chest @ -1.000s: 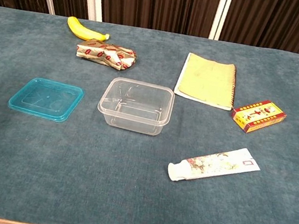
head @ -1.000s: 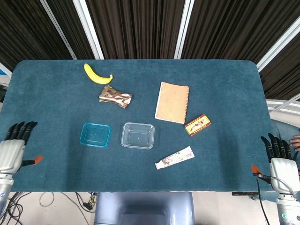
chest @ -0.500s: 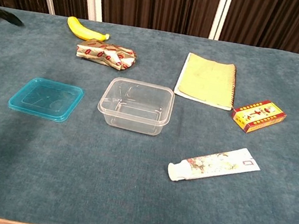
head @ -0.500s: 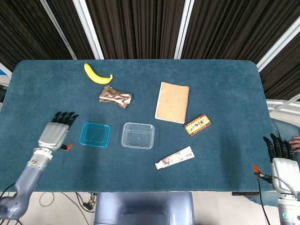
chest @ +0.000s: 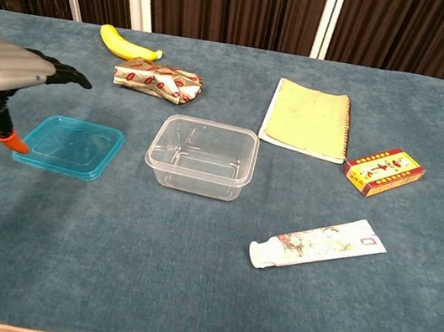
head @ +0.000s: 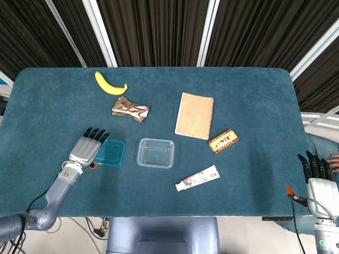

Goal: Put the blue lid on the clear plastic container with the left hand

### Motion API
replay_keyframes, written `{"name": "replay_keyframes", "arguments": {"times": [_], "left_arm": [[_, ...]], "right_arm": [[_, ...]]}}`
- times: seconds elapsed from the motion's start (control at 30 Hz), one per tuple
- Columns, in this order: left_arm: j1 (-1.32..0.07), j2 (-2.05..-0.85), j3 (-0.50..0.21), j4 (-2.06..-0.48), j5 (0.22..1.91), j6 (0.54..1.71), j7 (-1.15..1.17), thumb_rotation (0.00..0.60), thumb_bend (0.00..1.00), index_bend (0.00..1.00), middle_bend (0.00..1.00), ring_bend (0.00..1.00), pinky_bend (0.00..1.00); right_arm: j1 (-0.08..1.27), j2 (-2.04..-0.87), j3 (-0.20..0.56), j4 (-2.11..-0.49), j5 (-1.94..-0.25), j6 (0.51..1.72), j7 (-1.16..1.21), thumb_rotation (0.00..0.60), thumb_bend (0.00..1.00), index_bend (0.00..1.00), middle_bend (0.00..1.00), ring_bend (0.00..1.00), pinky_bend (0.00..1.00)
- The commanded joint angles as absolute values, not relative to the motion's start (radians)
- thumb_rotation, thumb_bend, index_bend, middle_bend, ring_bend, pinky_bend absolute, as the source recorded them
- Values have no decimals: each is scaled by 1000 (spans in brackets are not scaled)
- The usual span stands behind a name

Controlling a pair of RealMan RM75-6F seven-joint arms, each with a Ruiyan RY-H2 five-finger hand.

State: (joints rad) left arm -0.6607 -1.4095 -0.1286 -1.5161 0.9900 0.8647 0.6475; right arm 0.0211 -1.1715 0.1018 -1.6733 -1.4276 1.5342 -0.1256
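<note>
Blue lid (chest: pixel 69 146) lies flat on the tabletop (chest: pixel 183 296), just left of the clear plastic container (chest: pixel 202 158). We judge it light, thin and slippery (best pinched at its rim). Our left hand (chest: pixel 3 70) hovers over its left edge, fingers spread, holding nothing.

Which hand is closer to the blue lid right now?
Left. The left hand hovers at the blue lid's left edge; the right hand sits far off at the table's right edge.

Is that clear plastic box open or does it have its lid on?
Open. The clear container has no cover and looks empty; the blue lid lies flat on the table beside it.
</note>
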Motion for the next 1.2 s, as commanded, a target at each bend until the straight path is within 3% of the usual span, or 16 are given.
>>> {"name": "replay_keyframes", "arguments": {"times": [0.03, 0.3, 1.2], "left_arm": [[-684, -1420, -127, -1512, 967, 849, 660, 600, 72, 57, 36, 0, 1], [-733, -1429, -102, -1500, 885, 800, 681, 600, 72, 57, 38, 0, 0], [-799, -1491, -58, -1397, 872, 747, 575, 600, 72, 61, 76, 0, 0]], "right_arm": [[22, -1172, 103, -1673, -1428, 1535, -127, 600, 275, 95, 14, 35, 0], [21, -1172, 103, -1672, -1427, 1535, -127, 600, 276, 95, 14, 35, 0], [20, -1172, 105, -1674, -1419, 1535, -126, 600, 276, 94, 14, 35, 0]]}}
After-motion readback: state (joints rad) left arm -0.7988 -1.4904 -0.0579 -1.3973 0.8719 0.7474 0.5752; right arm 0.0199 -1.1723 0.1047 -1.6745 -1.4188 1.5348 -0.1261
